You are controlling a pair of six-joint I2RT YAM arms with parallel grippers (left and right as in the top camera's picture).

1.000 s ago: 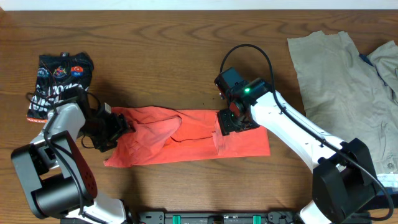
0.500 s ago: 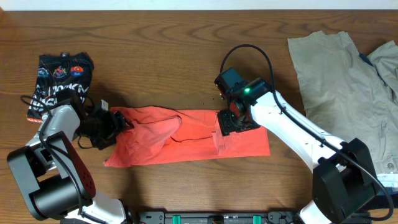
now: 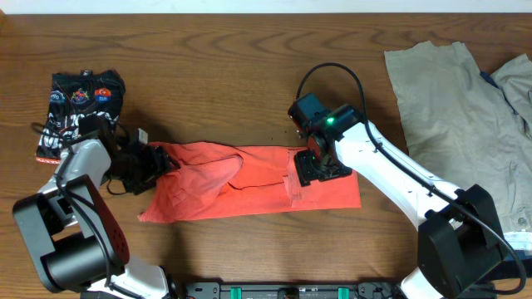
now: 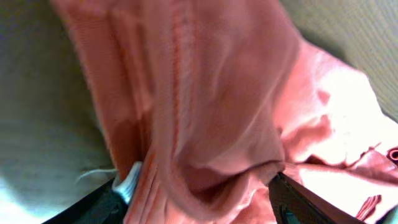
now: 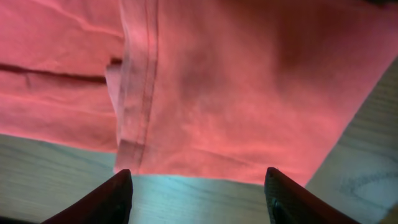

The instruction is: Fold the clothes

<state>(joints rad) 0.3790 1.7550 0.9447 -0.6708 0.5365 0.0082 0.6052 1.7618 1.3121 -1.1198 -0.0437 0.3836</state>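
The coral-red T-shirt (image 3: 218,189) lies folded into a long strip across the middle of the table, print hidden. My left gripper (image 3: 155,164) is at its left end. In the left wrist view the jaws (image 4: 196,190) stand wide apart with bunched red cloth (image 4: 205,93) between them. My right gripper (image 3: 321,166) hovers low over the strip's right part. In the right wrist view it (image 5: 196,196) is open and empty, with bare wood between the fingers and the shirt's hemmed edge (image 5: 236,81) just beyond. Khaki-beige garments (image 3: 453,116) lie spread at the far right.
A folded black printed garment (image 3: 79,112) lies at the far left, just behind my left arm. A pale grey garment (image 3: 517,83) overlaps the khaki ones at the right edge. The wooden table (image 3: 216,75) shows behind the red strip.
My right gripper has shifted slightly toward the front right over the shirt. My left gripper has shifted only slightly at the shirt's left end. The shirt's shape is about the same.
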